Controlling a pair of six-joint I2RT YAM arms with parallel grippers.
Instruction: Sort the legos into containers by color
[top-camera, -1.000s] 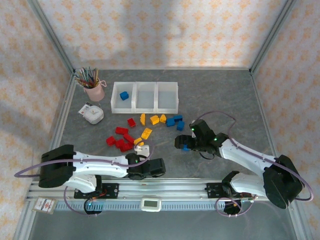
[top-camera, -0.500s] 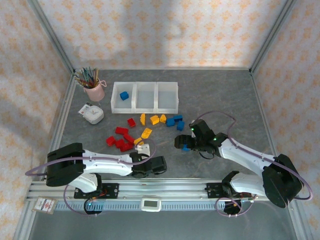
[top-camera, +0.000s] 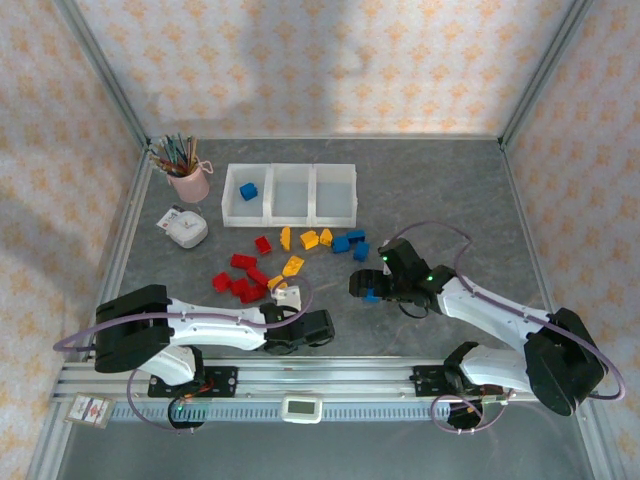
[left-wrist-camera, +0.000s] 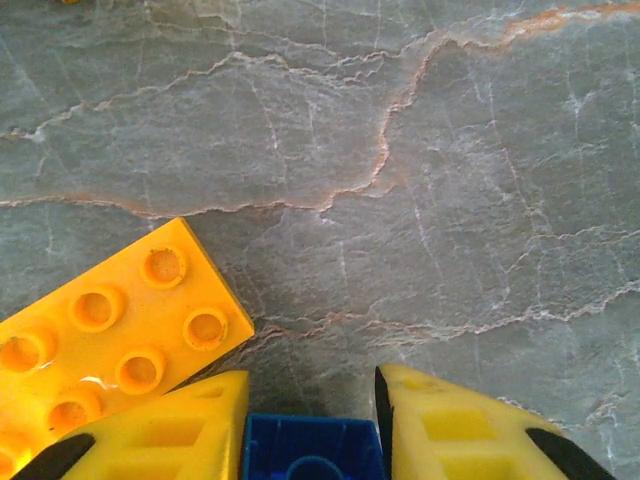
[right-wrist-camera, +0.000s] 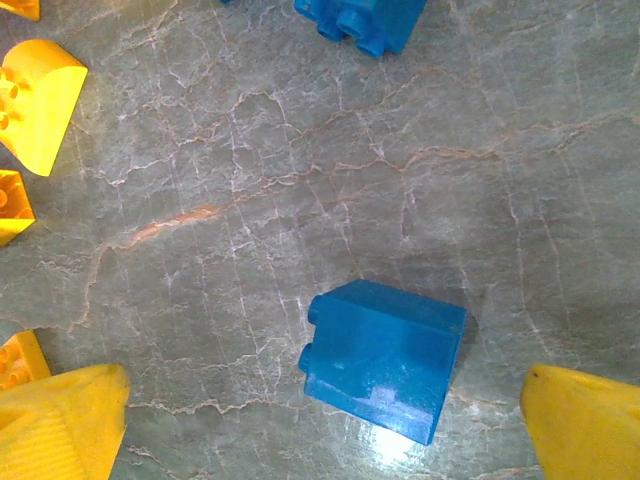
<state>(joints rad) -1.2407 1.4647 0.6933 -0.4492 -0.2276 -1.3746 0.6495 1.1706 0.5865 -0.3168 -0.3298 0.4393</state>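
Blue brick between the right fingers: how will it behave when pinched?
The blue brick looks like rigid moulded plastic, so it should not flex. It lies on its side with flat faces, so rolling seems unlikely. Its glossy surface might slip if the open right gripper pinches off-centre.

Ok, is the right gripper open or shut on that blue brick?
Open: the right gripper has its fingers wide apart, the blue brick between them untouched.

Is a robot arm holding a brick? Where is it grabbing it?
The left fingers pinch a blue brick by its two sides. The right fingers are open around another blue brick, untouched.
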